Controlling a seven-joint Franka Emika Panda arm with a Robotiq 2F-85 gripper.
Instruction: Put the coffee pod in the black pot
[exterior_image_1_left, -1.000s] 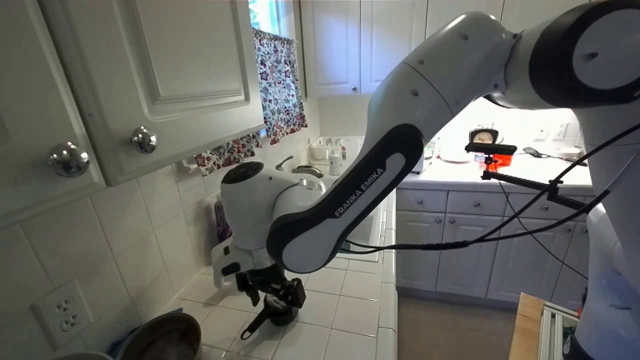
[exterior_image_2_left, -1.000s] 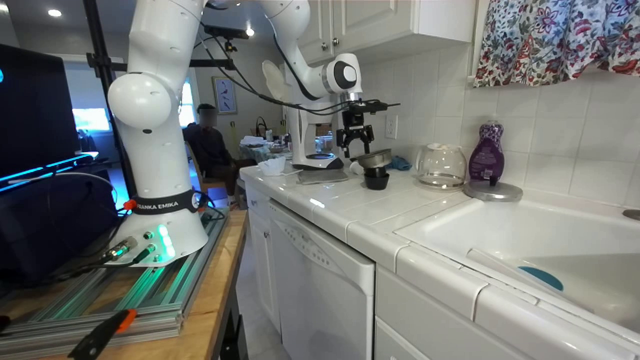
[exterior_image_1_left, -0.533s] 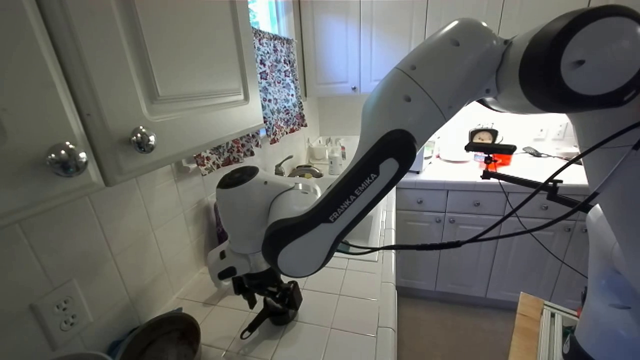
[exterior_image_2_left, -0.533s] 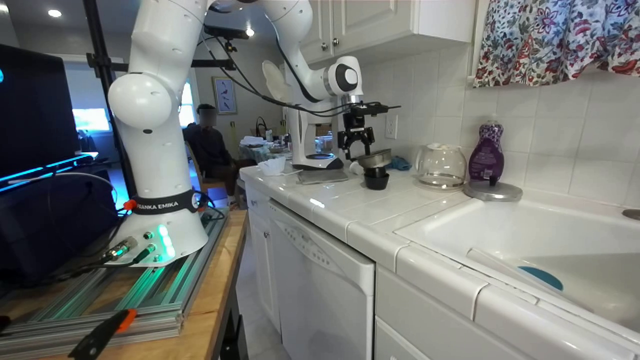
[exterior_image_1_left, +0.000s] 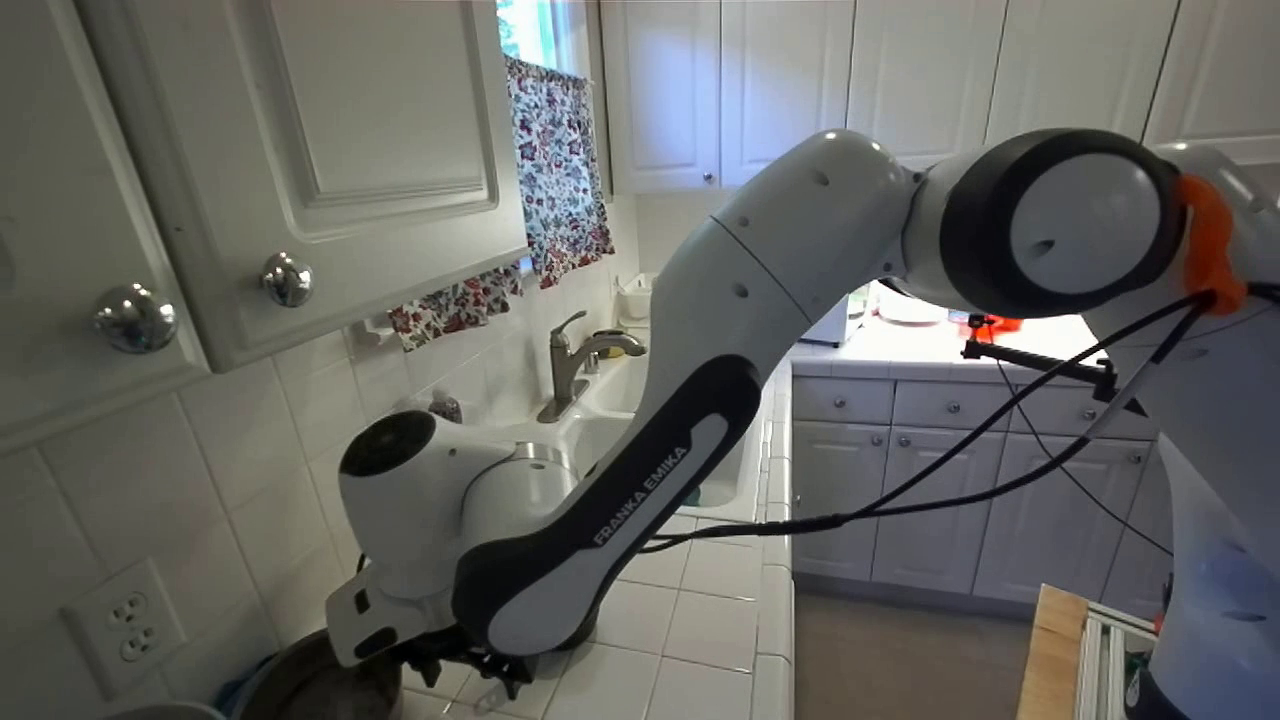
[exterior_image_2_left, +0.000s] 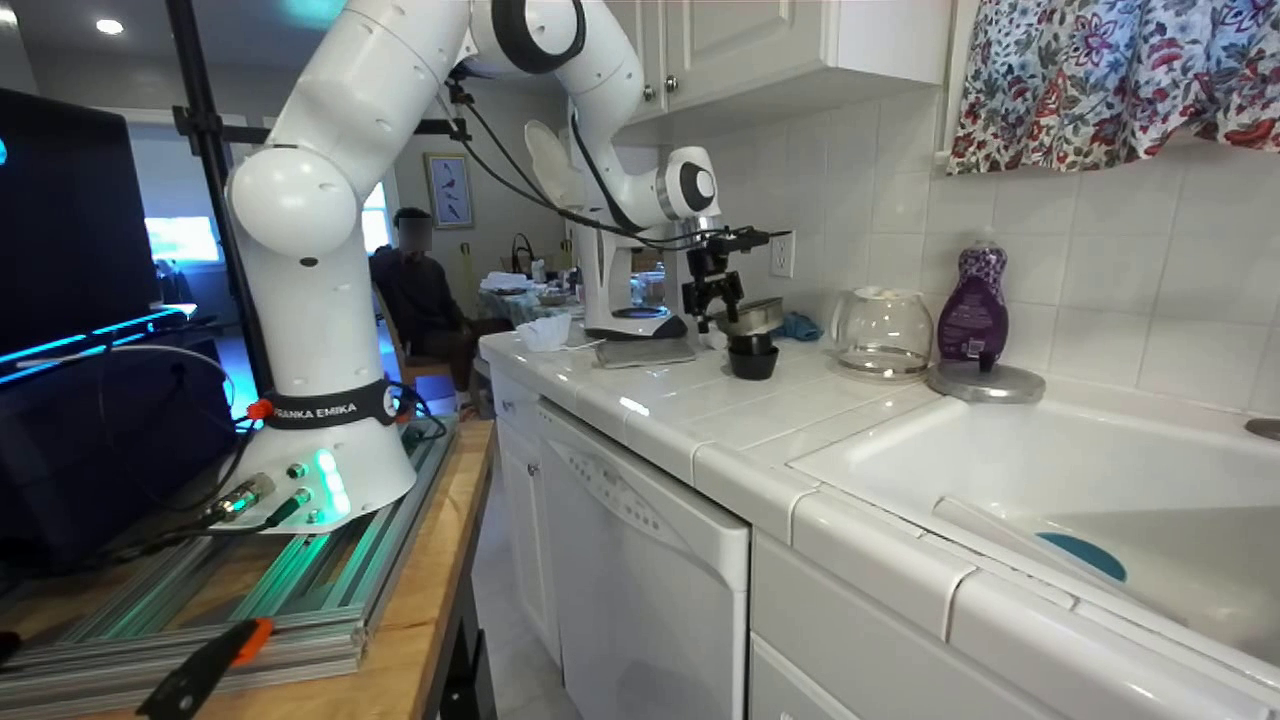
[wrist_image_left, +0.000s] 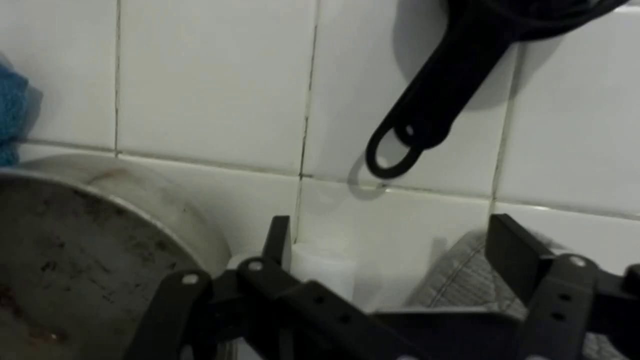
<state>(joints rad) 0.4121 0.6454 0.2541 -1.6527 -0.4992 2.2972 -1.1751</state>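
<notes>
The black pot (exterior_image_2_left: 753, 364) stands on the white tiled counter. Its straight handle (wrist_image_left: 452, 75) enters the wrist view from the top right, with the rim partly cut off. The arm hides most of the pot in an exterior view (exterior_image_1_left: 585, 632). A white, cup-shaped object that looks like the coffee pod (wrist_image_left: 325, 270) sits by my left fingertip, partly hidden by that finger. It also shows beside the pan in an exterior view (exterior_image_2_left: 715, 338). My gripper (wrist_image_left: 390, 220) is open and empty, low over the counter between the pan and the pot handle. It shows in both exterior views (exterior_image_1_left: 472, 682) (exterior_image_2_left: 718, 318).
A wide grey-rimmed pan (wrist_image_left: 105, 280) is close left of my fingers, with a blue cloth (wrist_image_left: 10, 110) behind it. A grey quilted cloth (wrist_image_left: 460, 275) lies under my right finger. A glass carafe (exterior_image_2_left: 880, 330), soap bottle (exterior_image_2_left: 973, 305) and lid (exterior_image_2_left: 985, 382) stand toward the sink.
My gripper has moved from near the pot toward the pan and the white object, and lower. It stays open. The pot and pan have not moved.
</notes>
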